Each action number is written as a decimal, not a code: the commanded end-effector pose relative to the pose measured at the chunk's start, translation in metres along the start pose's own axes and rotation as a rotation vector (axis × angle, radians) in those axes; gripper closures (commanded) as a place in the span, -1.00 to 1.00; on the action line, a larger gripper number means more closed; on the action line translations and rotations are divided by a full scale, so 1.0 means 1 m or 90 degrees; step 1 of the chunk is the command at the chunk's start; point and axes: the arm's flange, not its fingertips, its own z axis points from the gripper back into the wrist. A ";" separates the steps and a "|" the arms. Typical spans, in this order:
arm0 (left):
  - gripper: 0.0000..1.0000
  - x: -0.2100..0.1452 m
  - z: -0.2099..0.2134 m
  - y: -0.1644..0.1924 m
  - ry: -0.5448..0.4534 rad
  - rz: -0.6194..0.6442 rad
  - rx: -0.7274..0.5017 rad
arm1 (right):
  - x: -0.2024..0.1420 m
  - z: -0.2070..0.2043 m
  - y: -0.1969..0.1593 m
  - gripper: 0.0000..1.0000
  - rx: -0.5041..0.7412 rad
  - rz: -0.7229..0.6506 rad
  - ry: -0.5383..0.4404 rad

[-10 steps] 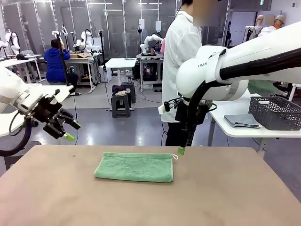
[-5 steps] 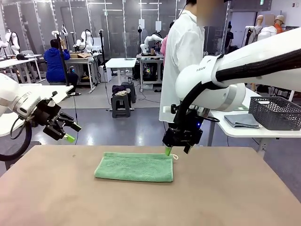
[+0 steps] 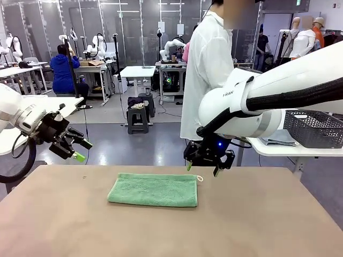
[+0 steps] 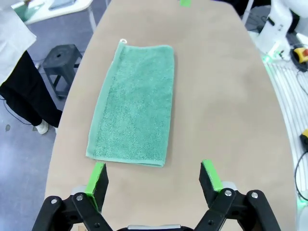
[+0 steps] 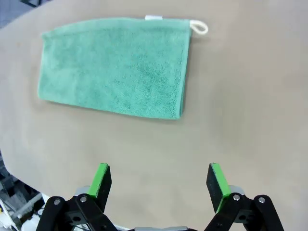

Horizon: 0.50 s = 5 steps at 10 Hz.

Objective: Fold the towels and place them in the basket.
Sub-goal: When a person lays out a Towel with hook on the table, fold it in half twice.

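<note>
Left end effector, right end effector both spread, empty — mid-fold, we judge — next we should pinch the towel (short edge).

The left arm comes in from the left edge of the front view at mid-height, its white forearm sloping down toward the right. At its end the left hand points to the lower right, its two black fingers spread wide with nothing between them. In the left wrist view its green pads stand far apart at the bottom edge.

The right arm sweeps in from the right edge across the upper right and bends at a bulky white joint near the centre. Below that joint the right hand hangs pointing downward, its fingers wide apart and empty.
</note>
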 end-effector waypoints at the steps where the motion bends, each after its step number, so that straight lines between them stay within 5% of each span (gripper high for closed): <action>1: -0.91 0.001 0.000 0.000 0.000 -0.001 -0.001 | 0.002 0.002 -0.002 -1.00 0.001 0.025 -0.002; 5: -0.91 0.001 0.000 0.000 0.000 -0.001 -0.001 | -0.001 -0.016 0.008 -1.00 -0.052 0.047 0.010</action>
